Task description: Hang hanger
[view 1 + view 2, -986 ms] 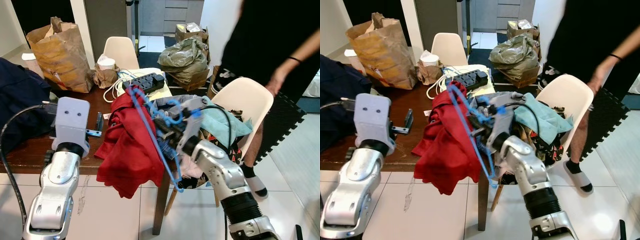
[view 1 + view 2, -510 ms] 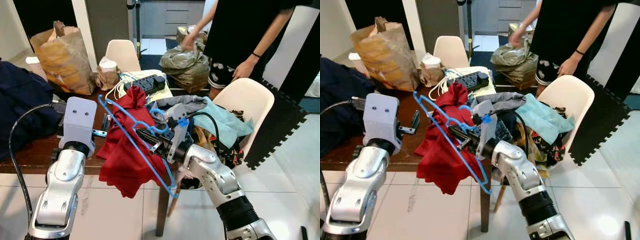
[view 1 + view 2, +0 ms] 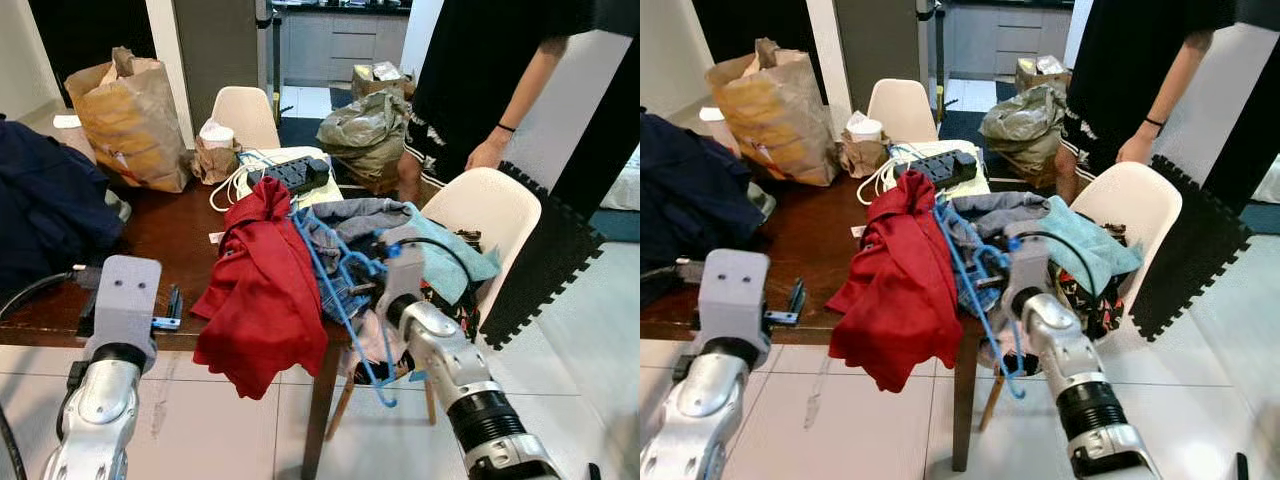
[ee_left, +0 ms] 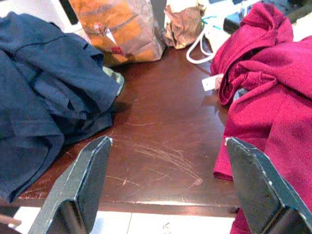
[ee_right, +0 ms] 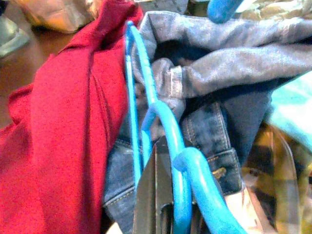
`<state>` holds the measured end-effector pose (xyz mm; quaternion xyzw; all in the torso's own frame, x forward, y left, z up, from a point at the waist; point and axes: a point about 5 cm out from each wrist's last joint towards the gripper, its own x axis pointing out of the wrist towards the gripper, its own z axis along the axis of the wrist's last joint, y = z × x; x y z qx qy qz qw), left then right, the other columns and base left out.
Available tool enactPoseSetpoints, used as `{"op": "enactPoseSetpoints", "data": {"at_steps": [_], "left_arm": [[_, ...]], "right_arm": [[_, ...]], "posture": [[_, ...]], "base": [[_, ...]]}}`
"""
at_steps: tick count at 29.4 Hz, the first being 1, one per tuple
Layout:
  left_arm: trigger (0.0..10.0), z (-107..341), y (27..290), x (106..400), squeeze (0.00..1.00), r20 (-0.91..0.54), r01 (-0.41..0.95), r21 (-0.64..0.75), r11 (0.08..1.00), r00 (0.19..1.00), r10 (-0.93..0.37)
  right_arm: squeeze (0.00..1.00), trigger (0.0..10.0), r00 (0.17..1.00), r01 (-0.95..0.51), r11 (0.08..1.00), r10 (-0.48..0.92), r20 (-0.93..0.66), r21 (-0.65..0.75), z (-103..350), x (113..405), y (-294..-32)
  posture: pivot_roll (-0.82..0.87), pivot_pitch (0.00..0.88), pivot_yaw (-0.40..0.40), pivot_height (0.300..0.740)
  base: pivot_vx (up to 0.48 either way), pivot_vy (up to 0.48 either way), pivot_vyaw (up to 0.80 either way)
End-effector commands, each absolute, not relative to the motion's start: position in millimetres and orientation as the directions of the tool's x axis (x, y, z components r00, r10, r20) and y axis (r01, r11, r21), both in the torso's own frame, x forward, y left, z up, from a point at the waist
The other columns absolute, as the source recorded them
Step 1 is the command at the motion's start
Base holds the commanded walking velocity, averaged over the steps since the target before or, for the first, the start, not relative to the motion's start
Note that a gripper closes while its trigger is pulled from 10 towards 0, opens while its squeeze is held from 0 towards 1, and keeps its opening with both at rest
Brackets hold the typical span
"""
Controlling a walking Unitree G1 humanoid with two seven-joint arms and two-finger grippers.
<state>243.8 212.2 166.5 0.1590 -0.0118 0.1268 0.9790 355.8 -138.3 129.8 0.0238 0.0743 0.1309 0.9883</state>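
Observation:
A blue plastic hanger slants from the table edge down toward the floor, its lower corner hanging below the tabletop. My right gripper is shut on it near the hook, which curls between the fingers in the right wrist view. A red garment drapes over the dark wooden table's front edge, just left of the hanger. Grey-blue jeans lie behind the hanger. My left gripper hovers open at the table's near edge, left of the red garment, holding nothing.
A person stands behind a white chair piled with clothes. On the table are a brown paper bag, a black power strip and navy clothing. Another white chair stands at the far side.
My right gripper has swung the hanger from across the red garment to the right, so it now hangs steeply off the table edge. My left arm has dropped lower. The person shifted.

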Motion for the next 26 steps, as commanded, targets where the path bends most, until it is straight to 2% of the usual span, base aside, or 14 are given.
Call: {"op": "enactPoseSetpoints", "data": {"at_steps": [1, 2, 4, 5, 9, 10, 11, 12, 14, 15, 17, 20, 25, 26], "left_arm": [[10.0, 162.8, 214.8, 242.7, 0.00, 0.058, -0.265, 0.309, 0.914, 0.964, 0.260], [10.0, 155.6, 222.9, 240.9, 0.00, 0.055, -0.280, 0.309, 0.909, 0.959, 0.277], [10.0, 155.6, 222.9, 240.9, 0.00, 0.055, -0.280, 0.309, 0.909, 0.959, 0.277], [10.0, 150.8, 231.1, 240.4, 0.00, 0.056, -0.285, 0.313, 0.906, 0.958, 0.282], [10.0, 152.5, 240.8, 241.9, 0.00, 0.067, -0.284, 0.321, 0.903, 0.958, 0.278], [10.0, 158.6, 249.6, 245.3, 0.00, 0.091, -0.295, 0.332, 0.896, 0.955, 0.281], [10.0, 158.6, 249.6, 245.3, 0.00, 0.091, -0.295, 0.332, 0.896, 0.955, 0.281], [10.0, 165.8, 254.4, 248.1, 0.00, 0.115, -0.313, 0.341, 0.887, 0.950, 0.291], [10.0, 165.8, 254.4, 248.1, 0.00, 0.115, -0.313, 0.341, 0.887, 0.950, 0.291], [10.0, 172.0, 255.6, 250.1, 0.00, 0.141, -0.334, 0.347, 0.876, 0.942, 0.303], [10.0, 172.0, 255.6, 250.1, 0.00, 0.141, -0.334, 0.347, 0.876, 0.942, 0.303], [10.0, 180.4, 248.2, 255.5, 0.00, 0.181, -0.367, 0.337, 0.867, 0.929, 0.323], [10.0, 185.2, 242.6, 258.0, 0.00, 0.201, -0.372, 0.327, 0.869, 0.926, 0.320], [10.0, 190.8, 237.2, 260.6, 0.00, 0.226, -0.367, 0.318, 0.874, 0.925, 0.306]], "right_arm": [[0.00, 10.0, 0.968, -0.208, 0.977, 0.213, -0.133, 0.053, 131.1, 357.9, -146.5], [0.00, 10.0, 0.988, -0.077, 0.997, 0.080, -0.133, 0.032, 132.3, 361.5, -173.3], [0.00, 10.0, 0.988, -0.077, 0.997, 0.080, -0.133, 0.032, 132.3, 361.5, -173.3], [0.00, 10.0, 0.991, 0.017, 0.999, -0.014, -0.132, 0.027, 135.0, 362.3, -199.7], [0.00, 10.0, 0.992, 0.009, 0.998, -0.001, -0.122, 0.065, 139.2, 361.4, -212.0], [0.00, 10.0, 0.990, -0.103, 0.985, 0.115, -0.081, 0.141, 146.5, 359.8, -204.7], [0.00, 10.0, 0.990, -0.103, 0.985, 0.115, -0.081, 0.141, 146.5, 359.8, -204.7], [0.00, 10.0, 0.974, -0.214, 0.956, 0.225, -0.031, 0.202, 154.2, 357.8, -192.2], [0.00, 10.0, 0.974, -0.214, 0.956, 0.225, -0.031, 0.202, 154.2, 357.8, -192.2], [0.00, 10.0, 0.954, -0.298, 0.928, 0.301, 0.022, 0.226, 161.7, 357.7, -178.5], [0.00, 10.0, 0.954, -0.298, 0.928, 0.301, 0.022, 0.226, 161.7, 357.7, -178.5], [0.00, 10.0, 0.934, -0.356, 0.906, 0.340, 0.106, 0.230, 181.4, 364.4, -159.0], [0.00, 10.0, 0.927, -0.374, 0.896, 0.349, 0.140, 0.241, 189.9, 367.1, -150.9], [0.00, 10.0, 0.914, -0.403, 0.881, 0.372, 0.163, 0.247, 194.9, 367.0, -139.4]], "posture": [[0.04, 0.000, -0.084, 0.740], [0.02, 0.000, -0.086, 0.740], [0.02, 0.000, -0.086, 0.740], [0.01, 0.000, -0.093, 0.740], [0.01, 0.000, -0.086, 0.740], [0.00, 0.000, -0.071, 0.740], [0.00, 0.000, -0.071, 0.740], [0.00, 0.000, -0.064, 0.740], [0.00, 0.000, -0.064, 0.740], [0.00, 0.000, -0.060, 0.740], [0.00, 0.000, -0.060, 0.740], [0.01, 0.000, -0.062, 0.740], [0.02, 0.000, -0.065, 0.740], [0.02, 0.000, -0.060, 0.740]], "base": [[0.000, 0.000, 0.00], [0.000, 0.000, 0.00], [0.000, 0.000, 0.00], [0.000, 0.000, 0.00], [0.000, 0.000, 0.00], [0.000, 0.000, 0.00], [0.000, 0.000, 0.00], [0.000, 0.000, 0.00], [0.000, 0.000, 0.00], [0.000, 0.000, 0.00], [0.000, 0.000, 0.00], [0.000, 0.366, 0.00], [0.000, 0.415, 0.00], [0.000, 0.454, 0.00]]}}
